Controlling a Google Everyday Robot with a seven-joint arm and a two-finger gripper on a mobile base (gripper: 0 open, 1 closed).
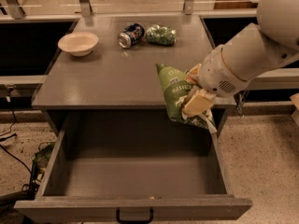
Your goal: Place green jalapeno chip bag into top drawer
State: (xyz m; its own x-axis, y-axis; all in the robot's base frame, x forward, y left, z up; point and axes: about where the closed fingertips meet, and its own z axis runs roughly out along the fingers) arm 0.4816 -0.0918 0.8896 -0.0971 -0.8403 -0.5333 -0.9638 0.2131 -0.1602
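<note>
the gripper (pixel 193 91) hangs at the right front corner of the table (pixel 107 80). its cream fingers (pixel 197 102) are clamped on the green jalapeno chip bag (pixel 174 93), pinching it along its right edge. the bag is held tilted, with its long axis running diagonally. one narrow end points up and to the left of the fingers, and the other droops down and to their right, past the table's front edge and over the right rear of the top drawer (pixel 56 171). the drawer lies below the fingers, pulled wide open, with its black handle (pixel 134 215) on the front panel. well beyond the fingers, up and to the left on the table, sit a dark-green wadded packet (pixel 161 34), a soda can (pixel 131 35) and a white bowl (pixel 78 42).
</note>
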